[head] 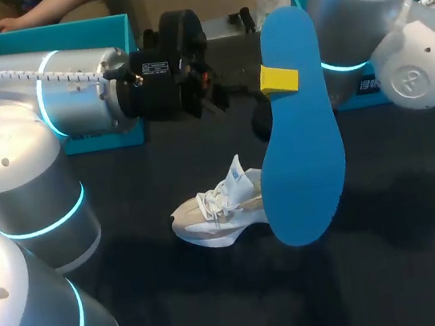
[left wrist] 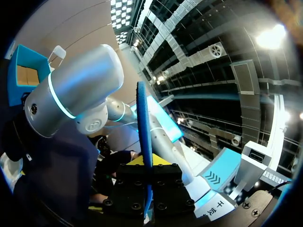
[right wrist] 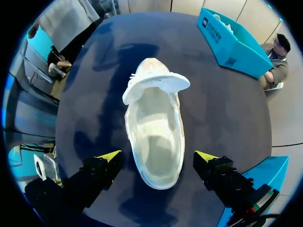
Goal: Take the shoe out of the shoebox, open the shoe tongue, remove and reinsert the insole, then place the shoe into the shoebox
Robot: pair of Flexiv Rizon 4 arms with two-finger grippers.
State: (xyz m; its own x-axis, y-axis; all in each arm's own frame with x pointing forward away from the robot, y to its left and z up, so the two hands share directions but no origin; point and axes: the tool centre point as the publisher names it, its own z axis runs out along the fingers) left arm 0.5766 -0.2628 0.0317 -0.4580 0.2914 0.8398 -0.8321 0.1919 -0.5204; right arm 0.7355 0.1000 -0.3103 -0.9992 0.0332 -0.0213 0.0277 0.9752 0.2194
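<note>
Left fingers: clamped on the insole from both sides, one yellow tip flat against its blue face; held high above the desk, pointing sideways
Right fingers: spread wide, hanging over the shoe, one on each side of its heel end, both apart from it
Insole: blue, edge-on between the left fingers in the left wrist view; in the head view it covers the shoe's heel end
Shoe: white, upright on its sole near the middle of the desk, tongue pulled forward toward the toe, mouth wide open
Shoebox: teal, at the desk's rim, well apart from the shoe
Open room: dark desk surface shows on every side of the shoe, with a gap between each flank and the right finger beside it
</note>
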